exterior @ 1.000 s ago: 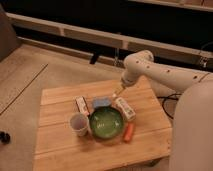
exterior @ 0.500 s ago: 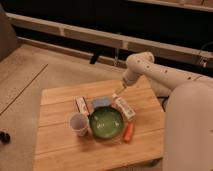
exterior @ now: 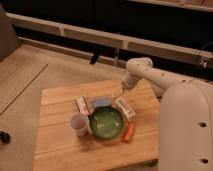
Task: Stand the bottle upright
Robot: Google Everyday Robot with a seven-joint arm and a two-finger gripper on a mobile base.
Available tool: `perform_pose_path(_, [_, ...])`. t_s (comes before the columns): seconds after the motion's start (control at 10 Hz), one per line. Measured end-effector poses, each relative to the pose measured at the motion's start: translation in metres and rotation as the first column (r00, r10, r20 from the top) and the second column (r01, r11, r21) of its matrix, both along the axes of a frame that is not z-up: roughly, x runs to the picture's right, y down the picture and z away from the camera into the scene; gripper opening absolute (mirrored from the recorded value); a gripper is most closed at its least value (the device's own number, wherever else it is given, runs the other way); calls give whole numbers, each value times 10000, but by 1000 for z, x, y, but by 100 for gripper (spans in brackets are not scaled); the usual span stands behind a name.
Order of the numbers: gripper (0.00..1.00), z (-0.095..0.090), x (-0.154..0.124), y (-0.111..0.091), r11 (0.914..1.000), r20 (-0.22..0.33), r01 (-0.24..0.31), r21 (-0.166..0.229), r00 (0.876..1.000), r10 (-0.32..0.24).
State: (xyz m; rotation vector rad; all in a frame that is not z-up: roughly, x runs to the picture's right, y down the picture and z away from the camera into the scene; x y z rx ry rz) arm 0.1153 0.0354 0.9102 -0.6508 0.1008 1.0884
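The bottle lies right of the bowl (cup left); tool just behind the bottle.

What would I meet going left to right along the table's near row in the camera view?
White cup, green bowl, orange item. The gripper hangs farther back, near the bottle's far end.

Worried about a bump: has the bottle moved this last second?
No. The bottle lies unmoved beside the green bowl; the gripper hovers just behind it.
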Motion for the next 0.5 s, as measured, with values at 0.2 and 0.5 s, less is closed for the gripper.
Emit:
perform_pose_path(0.2, [65, 7, 2, 9, 9990, -82, -314, -317, 9995, 311])
perform_pose_path(0.5, [65, 19, -10, 5, 9967, 65, -679, -448, 9976, 682])
